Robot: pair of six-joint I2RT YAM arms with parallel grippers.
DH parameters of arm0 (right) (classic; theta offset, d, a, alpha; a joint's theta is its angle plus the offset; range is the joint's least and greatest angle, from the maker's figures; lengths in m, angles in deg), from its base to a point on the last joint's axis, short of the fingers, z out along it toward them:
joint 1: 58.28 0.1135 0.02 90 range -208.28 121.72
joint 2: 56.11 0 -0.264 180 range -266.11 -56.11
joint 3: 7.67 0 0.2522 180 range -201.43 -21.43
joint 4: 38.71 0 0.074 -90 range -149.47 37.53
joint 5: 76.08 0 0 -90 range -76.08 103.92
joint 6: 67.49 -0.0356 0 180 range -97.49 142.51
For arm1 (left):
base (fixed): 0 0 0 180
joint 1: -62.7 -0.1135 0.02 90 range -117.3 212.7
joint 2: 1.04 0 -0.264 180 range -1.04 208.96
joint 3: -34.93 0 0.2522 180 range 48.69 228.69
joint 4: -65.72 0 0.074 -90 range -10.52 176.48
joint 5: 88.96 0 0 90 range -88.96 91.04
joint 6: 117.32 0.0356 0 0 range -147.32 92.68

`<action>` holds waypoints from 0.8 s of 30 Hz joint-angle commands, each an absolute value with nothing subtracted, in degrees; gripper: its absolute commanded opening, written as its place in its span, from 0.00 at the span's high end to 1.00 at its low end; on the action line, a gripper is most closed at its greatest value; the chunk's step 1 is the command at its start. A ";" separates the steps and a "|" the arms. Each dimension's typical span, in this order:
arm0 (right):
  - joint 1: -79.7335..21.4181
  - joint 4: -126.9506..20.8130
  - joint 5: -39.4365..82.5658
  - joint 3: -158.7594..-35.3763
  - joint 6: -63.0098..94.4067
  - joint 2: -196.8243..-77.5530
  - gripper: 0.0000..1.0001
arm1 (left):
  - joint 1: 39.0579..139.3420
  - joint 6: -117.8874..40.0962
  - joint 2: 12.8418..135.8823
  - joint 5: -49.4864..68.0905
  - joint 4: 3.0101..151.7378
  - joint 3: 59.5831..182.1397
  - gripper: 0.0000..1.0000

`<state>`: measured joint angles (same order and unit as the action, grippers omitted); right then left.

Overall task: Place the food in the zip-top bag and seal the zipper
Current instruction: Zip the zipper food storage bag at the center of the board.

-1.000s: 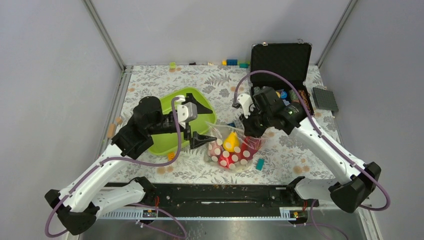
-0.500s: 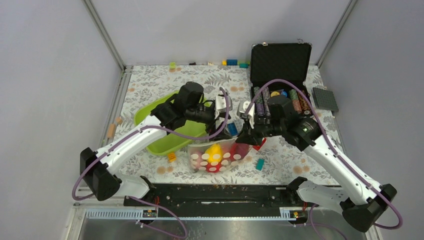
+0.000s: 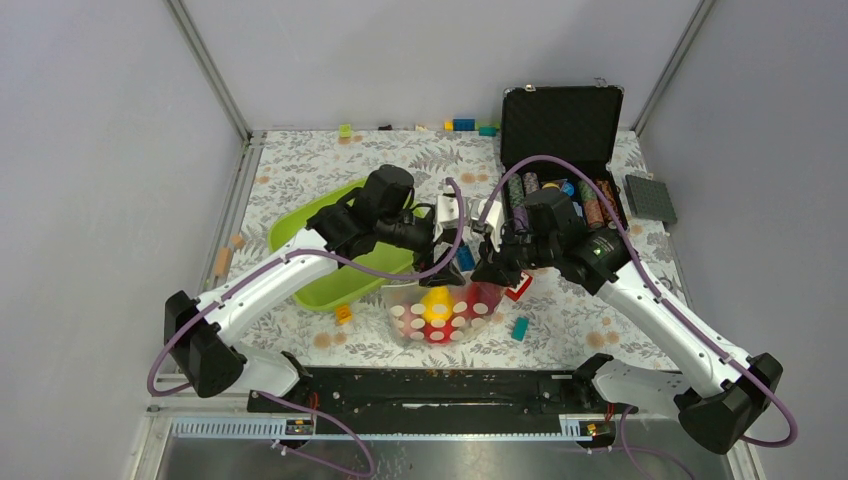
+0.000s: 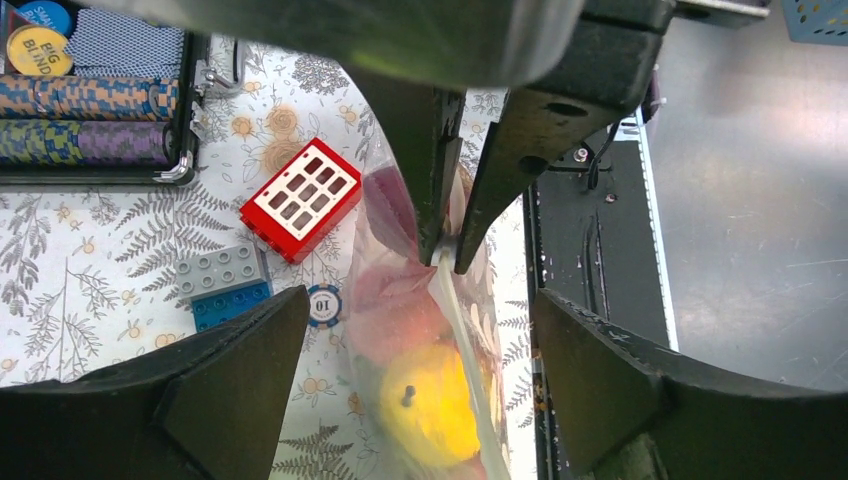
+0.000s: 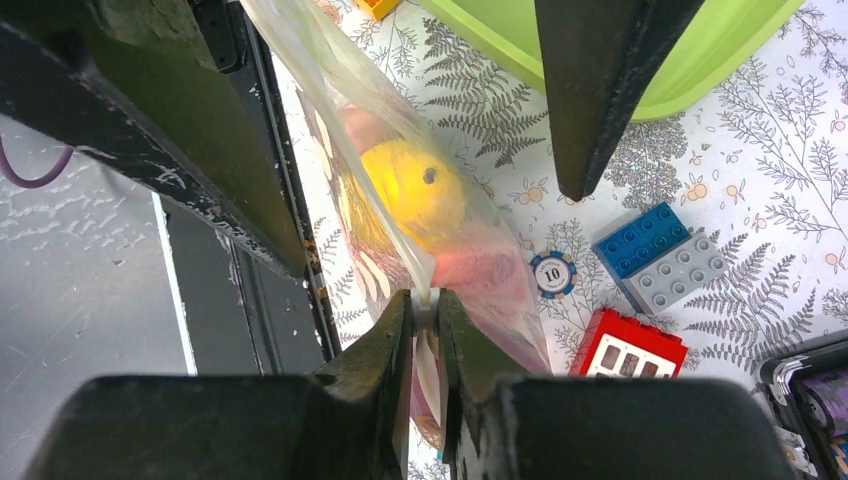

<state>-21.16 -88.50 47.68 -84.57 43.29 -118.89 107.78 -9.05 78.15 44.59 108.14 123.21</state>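
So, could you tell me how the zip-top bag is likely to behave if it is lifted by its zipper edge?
Probably floppy: the zip-top bag creases and sags from the edge pinched by the right gripper. Likely bottom-heavy: the yellow pear lies far from that edge and could swing. Its glossy film may slip from a narrow pinch.

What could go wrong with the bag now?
The bag is held by just one thin pinch from the right gripper, so it might slip and spill. The open left gripper straddles it near the pear; closing too low could squash that instead of sealing the bag.
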 commanded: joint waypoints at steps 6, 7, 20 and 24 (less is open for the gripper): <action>-20.96 -84.78 48.94 -87.58 40.79 -117.70 0.98 | 109.75 -12.67 78.44 39.99 107.36 122.85 0.32; -20.93 -84.71 49.01 -87.80 39.99 -117.66 0.98 | 109.90 -12.43 79.18 39.11 108.59 123.28 0.33; -20.94 -84.39 45.37 -88.59 34.47 -116.85 0.98 | 111.14 -10.97 79.77 37.58 111.07 122.03 0.47; -20.98 -84.40 46.23 -87.72 34.71 -116.04 0.98 | 111.20 -11.61 76.97 33.33 108.80 118.79 0.47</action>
